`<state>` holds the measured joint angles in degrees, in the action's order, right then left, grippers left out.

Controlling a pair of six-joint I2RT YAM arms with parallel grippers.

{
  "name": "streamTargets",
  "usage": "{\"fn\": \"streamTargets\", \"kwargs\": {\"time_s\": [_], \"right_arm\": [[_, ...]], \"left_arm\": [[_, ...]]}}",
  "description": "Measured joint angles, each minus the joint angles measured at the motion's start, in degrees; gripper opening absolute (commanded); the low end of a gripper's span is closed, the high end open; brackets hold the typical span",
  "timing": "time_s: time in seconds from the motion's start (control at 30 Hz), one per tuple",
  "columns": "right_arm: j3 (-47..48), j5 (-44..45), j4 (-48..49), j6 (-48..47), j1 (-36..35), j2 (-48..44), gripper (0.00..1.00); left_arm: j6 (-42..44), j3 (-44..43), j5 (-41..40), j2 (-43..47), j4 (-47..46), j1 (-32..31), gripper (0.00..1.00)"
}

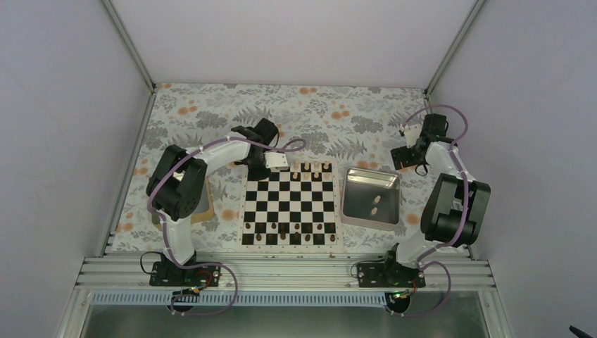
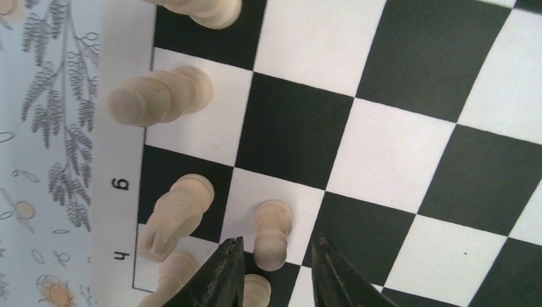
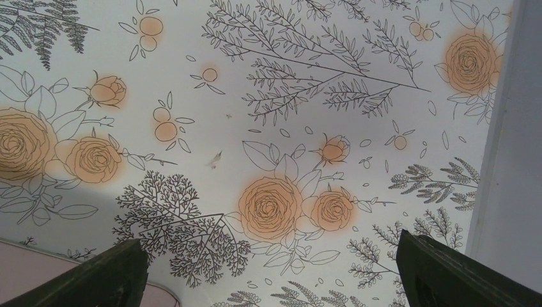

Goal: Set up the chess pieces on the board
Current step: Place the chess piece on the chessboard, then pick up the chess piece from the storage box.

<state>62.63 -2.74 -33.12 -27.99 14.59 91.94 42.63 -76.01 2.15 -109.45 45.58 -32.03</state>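
- One pawn (image 2: 273, 233) stands between the slightly parted jaws of my left gripper (image 2: 279, 242); neither finger touches it.
- Long axis upright on the board (image 2: 383, 160).
- Right gripper (image 3: 271, 243) gapes wide, empty.

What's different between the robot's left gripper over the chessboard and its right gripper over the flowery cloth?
The left gripper hangs over the board, a pale pawn between its fingertips, apparently untouched; the right gripper is over the floral cloth with nothing between. The left gripper's jaws stand narrowly apart; the right gripper's are spread wide. Both have dark fingers and grip nothing.
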Motion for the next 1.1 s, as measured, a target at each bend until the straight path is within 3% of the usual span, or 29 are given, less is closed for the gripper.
{"fn": "streamTargets", "kwargs": {"time_s": [0.2,0.37,0.47,0.6,0.8,1.0,1.1], "right_arm": [[0.0,-0.04,-0.04,-0.02,0.0,0.0,1.0],[0.0,-0.17,-0.13,-0.04,0.0,0.0,1.0],[0.0,-0.17,-0.11,-0.04,-0.02,0.0,1.0],[0.0,-0.09,-0.07,0.0,0.0,0.0,1.0],[0.0,-0.11,0.07,0.04,0.37,-0.07,1.0],[0.0,-0.26,0.09,0.13,2.14,-0.07,1.0],[0.0,-0.46,0.07,0.13,2.75,-0.07,1.0]], "left_arm": [[0.24,-4.02,-1.55,1.36,4.26,-0.68,0.35],[0.35,-14.01,-5.35,3.5,9.66,-3.19,0.37],[0.39,-23.89,-7.85,3.34,12.57,-7.61,0.4],[0.68,-38.23,-8.59,0.85,13.14,-18.53,0.43],[0.94,-54.21,-5.57,-12.85,12.72,-31.36,0.43],[-0.74,-69.29,0.55,-32.5,13.44,-32.72,0.61],[-2.16,-70.64,3.67,-37.33,11.78,-32.74,0.62]]}}
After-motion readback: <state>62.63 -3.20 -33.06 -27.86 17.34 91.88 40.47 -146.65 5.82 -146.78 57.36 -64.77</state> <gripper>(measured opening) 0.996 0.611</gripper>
